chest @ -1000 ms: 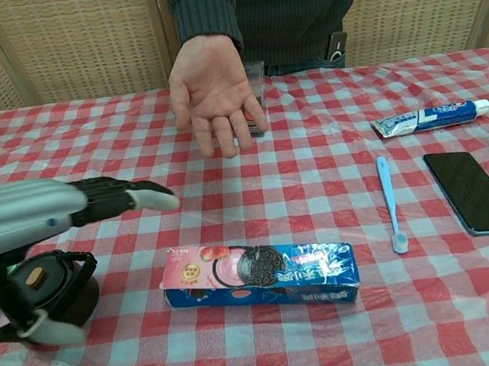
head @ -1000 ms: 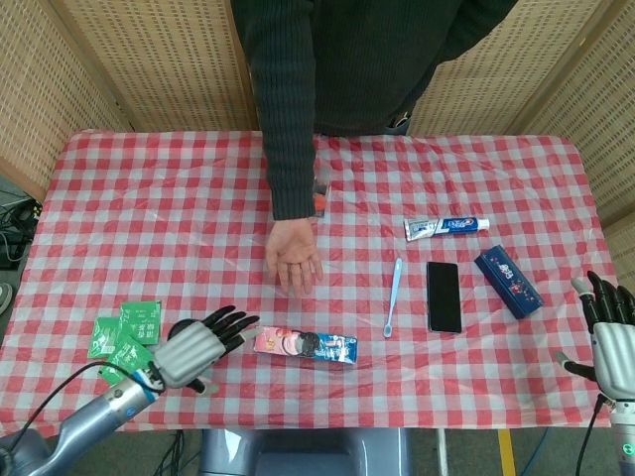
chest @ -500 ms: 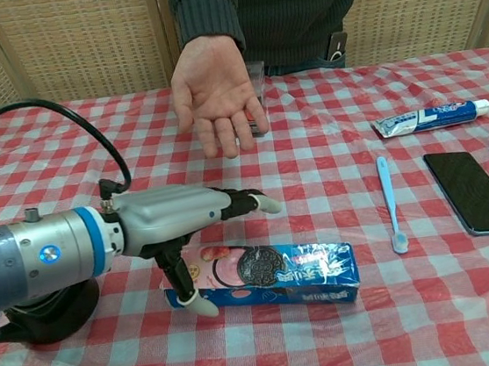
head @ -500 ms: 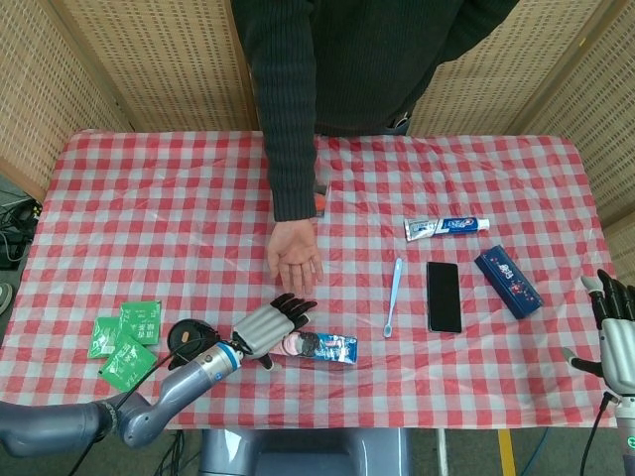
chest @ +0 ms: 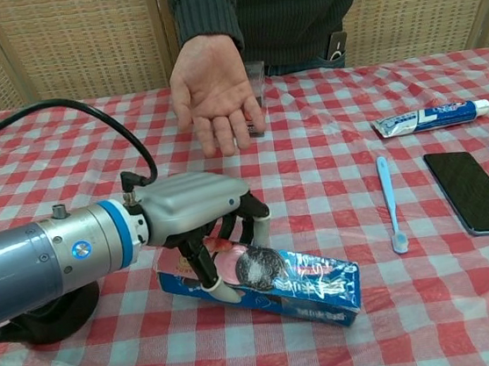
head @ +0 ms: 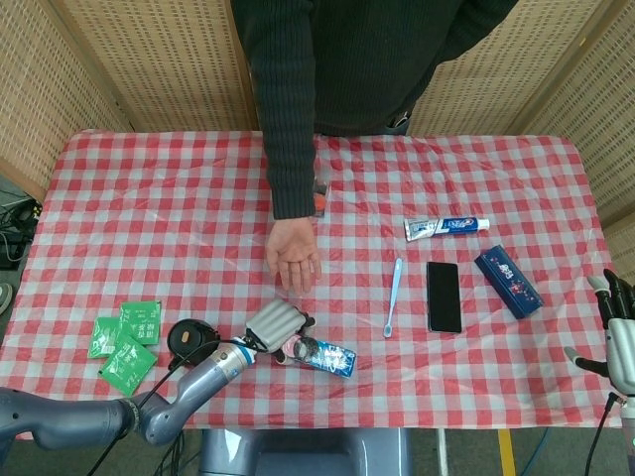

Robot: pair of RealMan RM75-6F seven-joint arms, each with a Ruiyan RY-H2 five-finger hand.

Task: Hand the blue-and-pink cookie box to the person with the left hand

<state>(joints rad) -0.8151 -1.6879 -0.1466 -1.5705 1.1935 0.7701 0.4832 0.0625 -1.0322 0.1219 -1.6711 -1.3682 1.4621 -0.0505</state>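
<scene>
The blue-and-pink cookie box [chest: 273,279] [head: 322,354] lies near the table's front edge, turned a little askew. My left hand [chest: 199,215] [head: 275,325] is over its pink end, fingers curled down around it and gripping the box. The person's open palm [chest: 214,94] [head: 293,258] is held out just beyond, above the table's middle. My right hand [head: 617,337] hangs open at the far right table edge in the head view, holding nothing; the chest view does not show it.
A light blue toothbrush [chest: 389,204], a black phone [chest: 475,189], a toothpaste tube [chest: 431,117] and a dark blue box [head: 507,281] lie to the right. Green packets [head: 124,340] and a black teapot sit at left. A small dark object [chest: 255,80] stands behind the palm.
My left hand swept right from beside the green packets onto the cookie box and closed its fingers around the pink end. The box has turned slightly. The right hand barely moved.
</scene>
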